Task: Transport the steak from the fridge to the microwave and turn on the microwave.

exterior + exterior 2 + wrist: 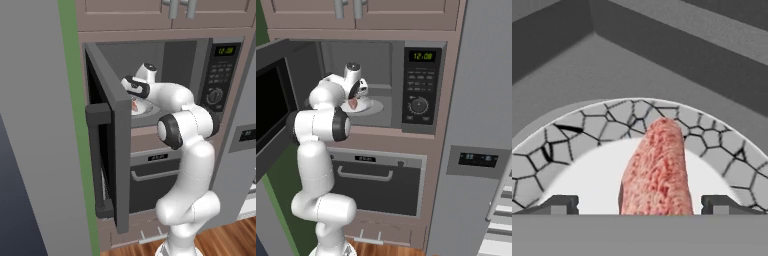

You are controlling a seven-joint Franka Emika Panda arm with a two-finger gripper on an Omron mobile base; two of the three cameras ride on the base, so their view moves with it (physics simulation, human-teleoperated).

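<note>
Brownish cabinets (316,12), dark oven (376,185) (wood floor (235,240), seemingly).

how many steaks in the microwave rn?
1. The steak stands on edge over the round plate inside the open microwave, between the fingertips of the open gripper. The arm blocks part of the cavity, so something could be hidden.

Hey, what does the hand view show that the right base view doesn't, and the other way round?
Hand view alone: the plate's cracked-stone rim pattern and the gripper open, its fingertips standing clear of the steak on either side. Right base view alone: the microwave's control panel with green clock, the oven beneath, the fridge. Both: the steak on the plate inside the microwave.
</note>
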